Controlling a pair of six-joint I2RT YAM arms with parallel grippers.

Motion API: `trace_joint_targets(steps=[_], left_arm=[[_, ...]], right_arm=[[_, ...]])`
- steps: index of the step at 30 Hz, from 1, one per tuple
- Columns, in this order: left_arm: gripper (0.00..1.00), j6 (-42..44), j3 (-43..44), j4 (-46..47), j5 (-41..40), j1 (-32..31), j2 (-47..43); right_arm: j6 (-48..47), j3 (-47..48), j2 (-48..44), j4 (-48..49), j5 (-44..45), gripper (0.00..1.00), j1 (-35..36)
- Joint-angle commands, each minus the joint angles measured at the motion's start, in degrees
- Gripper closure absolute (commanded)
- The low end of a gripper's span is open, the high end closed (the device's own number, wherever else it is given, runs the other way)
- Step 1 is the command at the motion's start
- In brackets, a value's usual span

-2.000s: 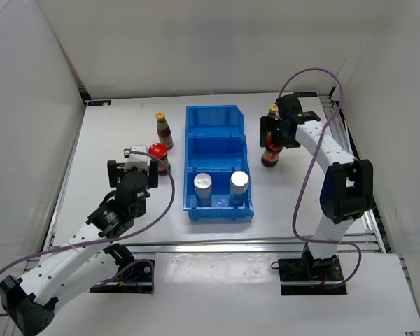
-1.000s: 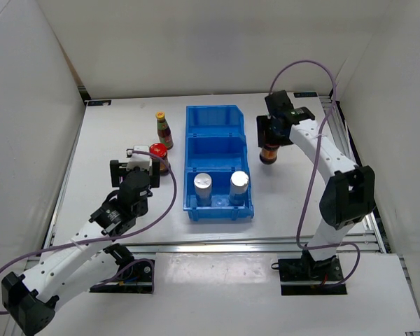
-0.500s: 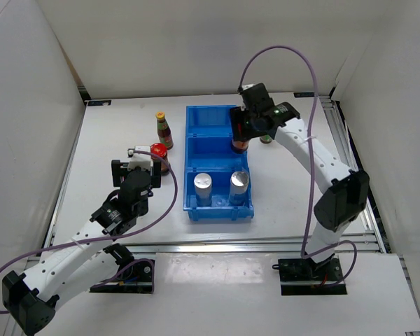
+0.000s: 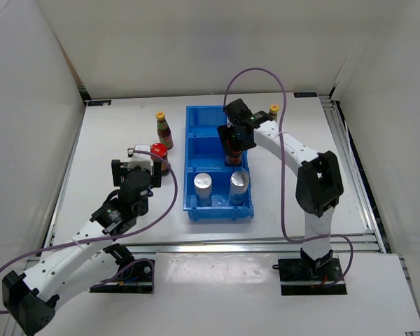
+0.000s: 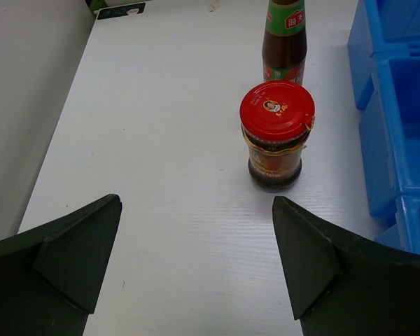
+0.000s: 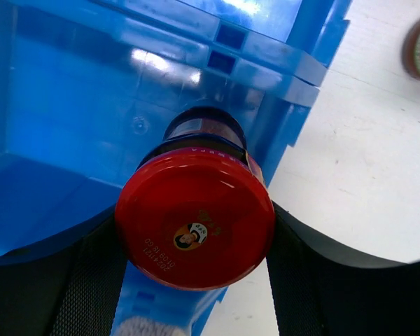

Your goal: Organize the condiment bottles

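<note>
The right gripper is closed about partway on a red-lidded jar, one finger against each side of the lid. It holds the jar upright over the middle compartment of the blue bin, close to that compartment's right wall. Whether the jar's base touches the floor of the bin cannot be told.

The left gripper is spread wide and holds nothing. A second red-lidded jar stands on the table just ahead of it, apart from both fingers. Right behind that jar is a slim bottle with a red label, and its yellow cap shows from above.

In the bin's near compartment the left silver cylinder and the right silver cylinder stand upright side by side. The far compartment holds nothing. The other slim bottle stands on the table right of the bin, mostly hidden behind the right arm.

The table is white, and plain white walls close it in on three sides.
</note>
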Motion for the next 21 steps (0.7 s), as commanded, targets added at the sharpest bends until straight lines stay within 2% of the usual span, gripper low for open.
trace_joint_targets(steps=[1, 4, 5, 8, 9, 11, 12, 13, 15, 21], left_arm=[[0.00, -0.51, -0.11, 1.08, 0.85, 0.17, -0.24], [0.00, -0.51, -0.11, 1.08, 0.85, 0.17, -0.24], [0.00, -0.51, -0.11, 1.08, 0.85, 0.17, -0.24], [0.00, -0.51, -0.11, 1.08, 1.37, 0.17, -0.24], [0.00, -0.51, -0.11, 1.08, 1.38, 0.17, -0.24], [0.00, -0.51, -0.63, 1.08, 1.91, 0.17, -0.24], [0.00, -0.51, -0.64, 1.08, 1.91, 0.17, -0.24], [0.00, -0.51, -0.64, 1.08, 1.91, 0.17, -0.24], [0.00, -0.51, -0.64, 1.61, 1.91, 0.17, -0.24], [0.00, -0.51, -0.64, 1.61, 1.91, 0.17, 2.39]], right_arm=[[-1.87, 1.81, 0.63, 6.70, 0.30, 0.94, 0.02], [-1.87, 1.19, 1.78, 7.23, 0.30, 0.90, 0.02], [-1.87, 0.67, 1.79, 7.23, 0.30, 0.79, 0.02], [-1.87, -0.47, 1.79, 7.76, -0.58, 0.66, 0.02], [-1.87, -0.48, 1.79, 7.76, -0.58, 0.36, 0.02], [-1.87, -0.48, 1.79, 7.76, 1.26, 0.22, 0.02], [-1.34, -1.09, 0.57, 7.76, 2.57, 0.04, 0.63], [-1.34, -1.62, 0.03, 8.28, 4.24, 0.00, 0.63], [-0.72, -1.62, -1.63, 8.98, 8.37, 0.00, 0.63], [-0.20, 4.44, -7.69, 8.72, 9.87, 0.00, 0.63]])
